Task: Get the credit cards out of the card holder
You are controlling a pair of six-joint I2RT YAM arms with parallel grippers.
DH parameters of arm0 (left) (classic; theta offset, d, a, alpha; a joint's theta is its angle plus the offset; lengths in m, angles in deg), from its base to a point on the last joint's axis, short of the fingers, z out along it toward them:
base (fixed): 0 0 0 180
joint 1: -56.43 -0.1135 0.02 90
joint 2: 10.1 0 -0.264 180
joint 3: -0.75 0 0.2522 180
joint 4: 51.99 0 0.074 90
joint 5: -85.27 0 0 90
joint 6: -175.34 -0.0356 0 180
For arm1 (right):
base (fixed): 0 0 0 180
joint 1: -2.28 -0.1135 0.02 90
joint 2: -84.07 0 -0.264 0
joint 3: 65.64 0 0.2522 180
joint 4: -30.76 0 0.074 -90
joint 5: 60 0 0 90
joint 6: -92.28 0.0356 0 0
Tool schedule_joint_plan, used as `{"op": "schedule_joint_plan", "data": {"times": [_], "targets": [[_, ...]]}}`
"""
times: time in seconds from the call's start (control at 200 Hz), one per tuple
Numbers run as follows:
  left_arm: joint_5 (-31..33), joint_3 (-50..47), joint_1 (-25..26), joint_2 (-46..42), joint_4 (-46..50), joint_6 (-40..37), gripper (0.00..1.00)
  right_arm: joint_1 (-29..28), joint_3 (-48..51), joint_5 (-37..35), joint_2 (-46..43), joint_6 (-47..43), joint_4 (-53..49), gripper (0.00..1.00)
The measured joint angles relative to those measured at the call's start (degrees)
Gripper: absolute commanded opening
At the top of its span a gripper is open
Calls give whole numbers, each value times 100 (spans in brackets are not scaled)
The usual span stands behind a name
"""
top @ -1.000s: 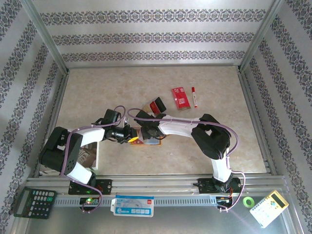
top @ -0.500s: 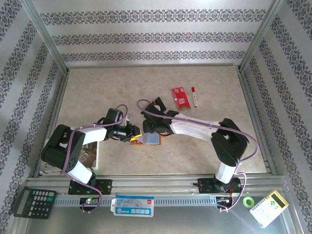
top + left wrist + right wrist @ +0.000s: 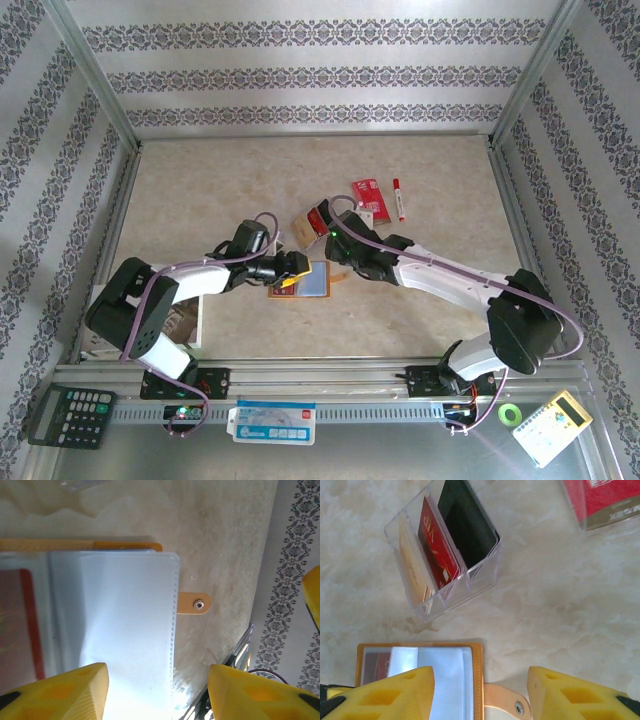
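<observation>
Currently the left claw point(image 3: 157, 685) is hovering released, its yellow fingers standing apart with nothing between them, over the flat orange card holder with grey-blue clear pockets point(image 3: 125, 620). The holder is lying open on the pale marbled desk point(image 3: 220, 540). Whether a fingertip is touching the pocket sheet, cannot tell.

- The small orange tab point(image 3: 194, 603) with its snap is sticking out flat from the holder's edge.
- A reddish card point(image 3: 22, 630) is showing through a clear pocket, away from the tab side.

The right claw point(image 3: 480, 680) is also hanging released and empty, above the tab end of the holder.

- Just beyond the holder, a clear plastic box with three slots point(image 3: 427, 614) is standing on the desk.
- It is carrying a tan card point(image 3: 415, 570), a red card point(image 3: 437, 545) and a black card point(image 3: 467, 525), one per slot, each tilted.
- A red packet with white print point(image 3: 602, 502) is lying farther off and is not part of the job.

Judgement: the task is looking partly done, and the step in hand is going for the card left in the pocket. The next move is calling for one claw to pin the holder flat. The other must pinch the card's exposed edge and slide it along the pocket towards its mouth. Which side that mouth is facing, cannot tell.
</observation>
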Motion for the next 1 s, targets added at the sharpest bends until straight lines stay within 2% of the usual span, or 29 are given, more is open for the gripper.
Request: {"op": "schedule_joint_plan", "data": {"times": [0.23, 0.425, 0.52, 0.665, 0.809, 0.999], "targets": [[142, 168, 66, 507, -4, 0, 63, 44, 173, -2, -83, 74, 138, 53], [151, 243, 68, 546, 2, 0, 63, 44, 214, 68, -81, 155, 210, 53], [258, 247, 68, 363, 208, -26, 65, 46, 214, 98, -81, 151, 234, 53], [619, 437, 13, -459, 935, -315, 68, 81, 214, 306, -81, 129, 361, 53], [973, 520, -424, -1139, 1316, -503, 71, 76, 197, 763, 37, 87, 612, 52], [1165, 457, -1095, -1309, 1969, -619, 70, -9, -109, 1539, 782, 15, 925, 47]]}}
